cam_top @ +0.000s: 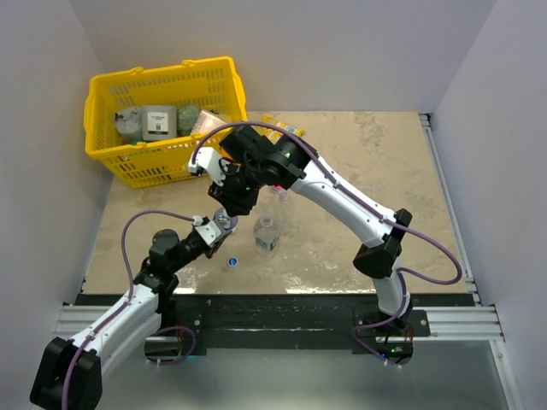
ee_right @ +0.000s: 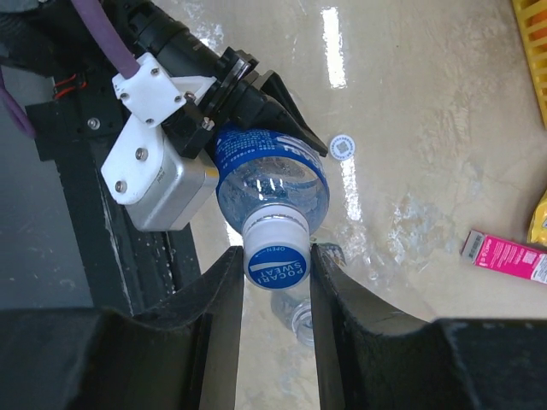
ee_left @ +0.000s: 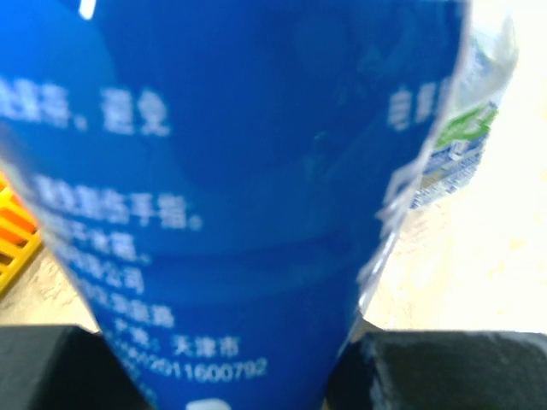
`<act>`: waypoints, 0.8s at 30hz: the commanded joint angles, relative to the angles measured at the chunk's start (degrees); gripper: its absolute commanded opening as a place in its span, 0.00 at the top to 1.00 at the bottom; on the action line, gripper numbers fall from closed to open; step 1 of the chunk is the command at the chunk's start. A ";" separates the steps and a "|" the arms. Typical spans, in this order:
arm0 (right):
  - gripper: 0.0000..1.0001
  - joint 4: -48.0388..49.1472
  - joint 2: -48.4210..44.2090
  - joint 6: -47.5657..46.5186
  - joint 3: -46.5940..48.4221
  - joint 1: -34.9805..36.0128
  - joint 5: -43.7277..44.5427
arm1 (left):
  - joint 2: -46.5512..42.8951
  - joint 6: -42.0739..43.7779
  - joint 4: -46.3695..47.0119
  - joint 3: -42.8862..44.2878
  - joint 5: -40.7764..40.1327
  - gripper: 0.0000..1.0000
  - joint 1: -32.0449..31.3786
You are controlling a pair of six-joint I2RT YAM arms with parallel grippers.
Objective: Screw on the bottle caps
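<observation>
My left gripper (cam_top: 224,224) is shut on the dark blue-labelled bottle (ee_right: 272,175). Its label (ee_left: 239,196) fills the left wrist view, between my left gripper's (ee_left: 231,371) black fingers. My right gripper (ee_right: 277,266) is above the bottle's neck, with its two fingers closed on the whitish cap with a blue top (ee_right: 277,254) that sits on the bottle mouth. It also shows in the top view (cam_top: 233,199). A blue cap (cam_top: 232,262) lies on the table near the left arm. A clear uncapped bottle (cam_top: 267,232) stands just to the right. Another (cam_top: 281,196) stands behind it.
A yellow basket (cam_top: 102,111) with several items stands at the back left. A yellow packet (cam_top: 282,126) lies beside it and a pink packet (ee_right: 504,254) lies on the table. A pale-labelled bottle (ee_left: 466,128) shows behind the held one.
</observation>
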 commanded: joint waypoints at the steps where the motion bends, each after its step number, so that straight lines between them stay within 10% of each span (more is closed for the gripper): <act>1: 1.00 1.23 3.28 5.57 0.76 2.04 -6.04 | 0.24 -4.03 15.85 1.76 -6.35 1.00 -1.05; 10: 0.95 1.50 2.41 4.17 1.20 2.04 -2.00 | 1.64 -5.09 12.95 1.14 -1.88 1.00 -0.87; 15: 0.59 1.41 1.09 3.73 2.07 2.04 -0.07 | 5.51 -5.35 10.75 2.63 -2.40 1.00 -0.96; 24: 0.26 0.26 -4.44 1.36 0.77 2.04 -0.94 | 7.88 -6.15 9.43 4.30 -4.25 1.00 -0.87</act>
